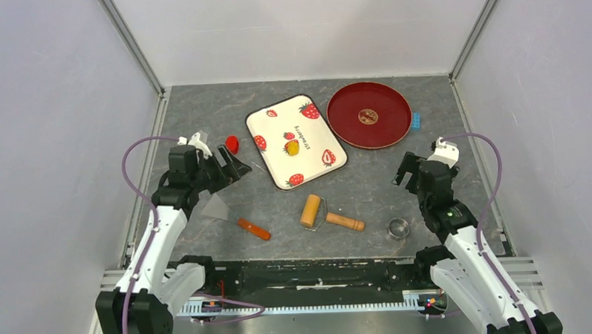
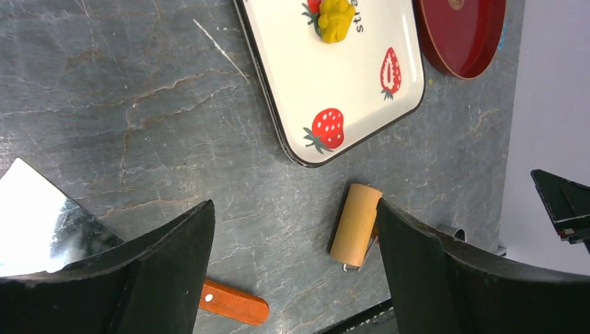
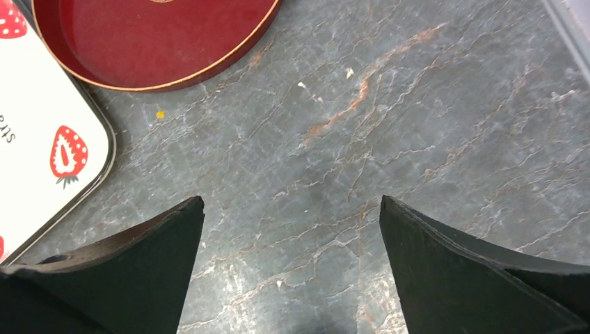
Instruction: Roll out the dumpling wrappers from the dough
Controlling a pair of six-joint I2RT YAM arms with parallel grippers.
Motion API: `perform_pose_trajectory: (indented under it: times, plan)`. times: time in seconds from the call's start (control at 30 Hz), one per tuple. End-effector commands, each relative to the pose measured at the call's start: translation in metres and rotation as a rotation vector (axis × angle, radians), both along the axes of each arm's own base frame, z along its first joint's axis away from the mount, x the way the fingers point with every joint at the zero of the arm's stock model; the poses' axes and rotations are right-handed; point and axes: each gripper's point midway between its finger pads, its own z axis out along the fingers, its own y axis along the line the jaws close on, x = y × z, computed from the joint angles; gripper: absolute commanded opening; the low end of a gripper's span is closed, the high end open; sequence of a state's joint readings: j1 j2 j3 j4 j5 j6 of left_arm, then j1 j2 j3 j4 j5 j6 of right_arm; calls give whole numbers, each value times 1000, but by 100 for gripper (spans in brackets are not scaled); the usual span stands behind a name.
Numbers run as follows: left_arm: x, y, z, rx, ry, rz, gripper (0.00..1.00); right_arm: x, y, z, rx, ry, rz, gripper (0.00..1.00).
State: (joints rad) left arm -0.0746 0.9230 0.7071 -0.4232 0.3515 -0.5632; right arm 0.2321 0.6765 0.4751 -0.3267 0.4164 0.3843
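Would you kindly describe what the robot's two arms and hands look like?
The left arm and right arm both have white shells on their long links and black joints. A thin purple cable loops along each. The left hand and right hand are black, with a white part at the wrist. Their fingers are broad, matte black wedges with curved inner edges.

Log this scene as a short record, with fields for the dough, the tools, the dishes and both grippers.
dough: one yellow lump on the strawberry tray, not yet rolled
roller: lying on the table just off the tray's near corner
ring cutter: on the table by the right arm
scraper: on the table by the left arm
red plate: right of the tray
left gripper: open, holding nothing
right gripper: open, holding nothing
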Motion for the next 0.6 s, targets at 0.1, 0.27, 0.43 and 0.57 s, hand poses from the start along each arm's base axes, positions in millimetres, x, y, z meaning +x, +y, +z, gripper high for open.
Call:
perform_pose_trajectory:
  times: [0.1,0.27,0.43,0.57]
  plan:
    - [7,-4,-15,-3,69,-21,89,-6,16,-10,96,36,37,98]
    - [16,-6,-11,18,86,-64,90,-6,22,-18,95,90,70,98]
    - [23,-12,-3,12,57,-113,90,-8,21,-15,72,121,83,98]
    - [26,-17,-5,-15,59,-135,89,-2,34,-5,82,99,170,98]
